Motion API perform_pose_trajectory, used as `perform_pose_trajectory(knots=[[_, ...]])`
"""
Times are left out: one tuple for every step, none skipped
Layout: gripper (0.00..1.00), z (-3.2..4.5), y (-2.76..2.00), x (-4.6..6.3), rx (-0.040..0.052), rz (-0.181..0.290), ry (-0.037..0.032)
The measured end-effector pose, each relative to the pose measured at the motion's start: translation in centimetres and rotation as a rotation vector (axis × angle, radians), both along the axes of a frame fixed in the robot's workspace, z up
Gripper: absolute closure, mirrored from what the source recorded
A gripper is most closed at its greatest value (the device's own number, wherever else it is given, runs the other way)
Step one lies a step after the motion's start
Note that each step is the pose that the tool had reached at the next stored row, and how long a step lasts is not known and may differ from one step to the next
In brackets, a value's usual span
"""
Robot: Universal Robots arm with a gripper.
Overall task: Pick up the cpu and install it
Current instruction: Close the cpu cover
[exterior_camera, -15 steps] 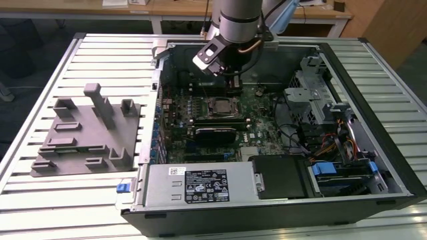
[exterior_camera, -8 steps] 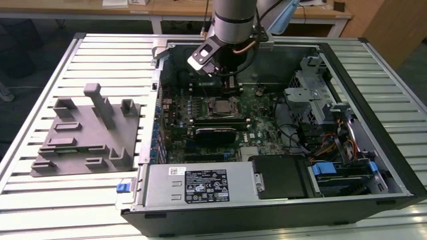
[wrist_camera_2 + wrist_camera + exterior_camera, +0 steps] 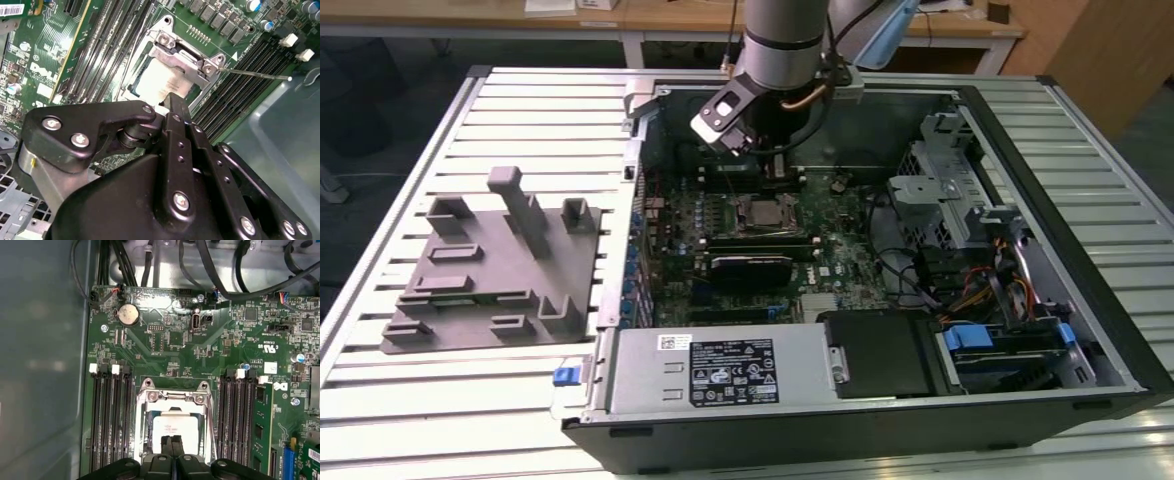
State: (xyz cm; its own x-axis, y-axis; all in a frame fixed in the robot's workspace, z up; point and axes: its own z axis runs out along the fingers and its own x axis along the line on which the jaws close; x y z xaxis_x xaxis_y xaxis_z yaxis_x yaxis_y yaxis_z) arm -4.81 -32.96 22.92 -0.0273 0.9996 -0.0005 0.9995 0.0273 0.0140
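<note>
The cpu (image 3: 173,425) lies flat in the motherboard socket with its silver top up, and the metal load frame (image 3: 172,397) is folded around it. In the second wrist view the cpu (image 3: 159,82) shows under the same frame (image 3: 185,55). My gripper (image 3: 172,445) hangs just above the cpu's near edge, its two black fingers pressed together with nothing between them. In the exterior view the arm (image 3: 781,50) reaches down into the open computer case over the socket and cpu (image 3: 761,211).
A grey plastic fixture block (image 3: 494,265) stands on the slatted table at the exterior view's left. Memory slots (image 3: 110,415) flank the socket, with one green stick (image 3: 260,425) fitted. Cables (image 3: 240,287), the power supply (image 3: 720,370) and the drive cage (image 3: 947,180) crowd the case.
</note>
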Motion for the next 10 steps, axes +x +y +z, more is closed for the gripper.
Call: perform_pose_trajectory(knots=[[0.89, -0.05, 0.00, -0.05, 0.0000, 0.000, 0.0001], [0.89, -0.12, 0.00, -0.10, 0.0000, 0.000, 0.0003], [0.89, -0.21, 0.00, -0.13, 0.0000, 0.000, 0.0009], [0.89, -0.31, 0.00, -0.17, 0.0000, 0.001, 0.0018], [0.89, -0.41, -0.01, -0.23, 0.0001, 0.001, 0.0026], [0.89, -0.52, -0.03, -0.33, 0.0000, 0.001, 0.0036], [0.89, -0.62, -0.03, -0.47, 0.0001, 0.001, 0.0040], [0.89, -0.71, -0.04, -0.63, 0.0000, 0.001, 0.0046], [0.89, -0.81, -0.04, -0.82, 0.0000, 0.001, 0.0051], [0.89, -0.90, -0.04, -1.00, -0.0001, 0.001, 0.0056]])
